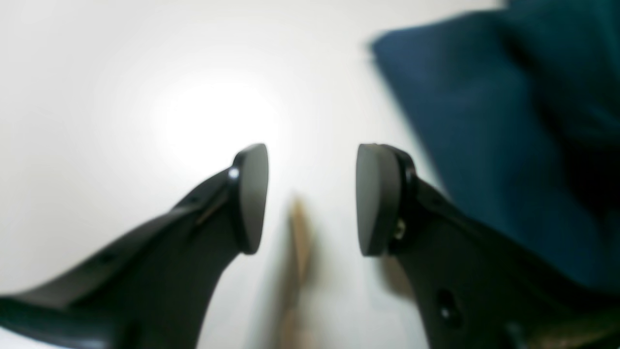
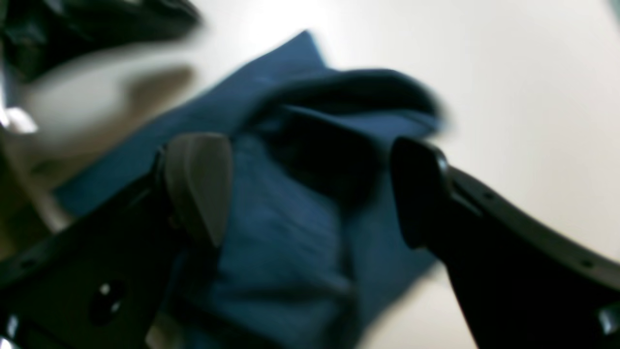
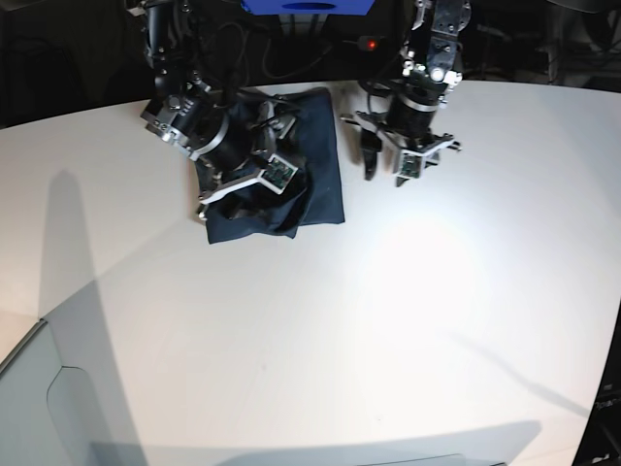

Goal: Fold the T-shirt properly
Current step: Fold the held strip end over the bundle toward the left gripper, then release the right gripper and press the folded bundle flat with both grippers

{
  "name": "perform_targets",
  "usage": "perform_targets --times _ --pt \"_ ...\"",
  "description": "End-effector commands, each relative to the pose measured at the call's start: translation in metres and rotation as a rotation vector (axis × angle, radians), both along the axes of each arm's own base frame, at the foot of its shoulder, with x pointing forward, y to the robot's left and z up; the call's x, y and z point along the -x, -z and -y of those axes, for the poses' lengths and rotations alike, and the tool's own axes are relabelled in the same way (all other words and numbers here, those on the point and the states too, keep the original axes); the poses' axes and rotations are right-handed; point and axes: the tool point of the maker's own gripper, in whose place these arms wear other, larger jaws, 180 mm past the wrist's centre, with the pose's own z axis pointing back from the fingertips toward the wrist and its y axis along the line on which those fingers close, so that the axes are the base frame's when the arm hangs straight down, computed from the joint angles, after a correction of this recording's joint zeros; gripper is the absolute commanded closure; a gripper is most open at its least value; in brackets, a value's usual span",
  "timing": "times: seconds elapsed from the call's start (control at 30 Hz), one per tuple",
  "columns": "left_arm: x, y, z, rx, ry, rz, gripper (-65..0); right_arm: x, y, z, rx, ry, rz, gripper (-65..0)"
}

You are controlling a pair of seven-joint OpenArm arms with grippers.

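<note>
The T-shirt (image 3: 315, 180) is a dark navy cloth lying folded into a rough rectangle on the white table (image 3: 408, 311), near the back. Its front-left corner (image 3: 247, 223) is rumpled. My right gripper (image 2: 307, 186) hovers over that rumpled part with its jaws wide open; a raised fold of the T-shirt (image 2: 290, 228) lies below and between the fingers, not pinched. In the base view this right gripper (image 3: 254, 199) is over the shirt's left half. My left gripper (image 1: 312, 198) is open and empty above bare table, with the T-shirt (image 1: 484, 121) just beside it. In the base view the left gripper (image 3: 369, 155) is just off the shirt's right edge.
A blue box (image 3: 306, 6) and dark cables stand behind the table's back edge. The table's front-left edge (image 3: 24, 345) drops off to a lower grey surface. Part of the other arm (image 2: 87, 24) shows blurred at the top left of the right wrist view.
</note>
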Motion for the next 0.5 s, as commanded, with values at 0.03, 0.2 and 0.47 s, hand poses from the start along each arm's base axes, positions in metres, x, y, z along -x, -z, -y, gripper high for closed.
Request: perform_targets --times 0.03,0.2,0.47 --pt "-0.004 -0.019 -0.002 0.008 -0.004 0.06 -28.2 -0.006 -0.022 0.002 -0.031 0.009 0.066 -49.2" --pt "-0.002 -0.042 -0.037 -0.035 -0.084 0.11 -28.2 -0.018 -0.033 0.038 0.0 0.114 0.107 -48.3" --pt "-0.003 -0.071 -0.086 -0.112 -0.194 0.179 -28.2 -0.016 0.002 0.072 0.045 0.205 0.007 -2.5"
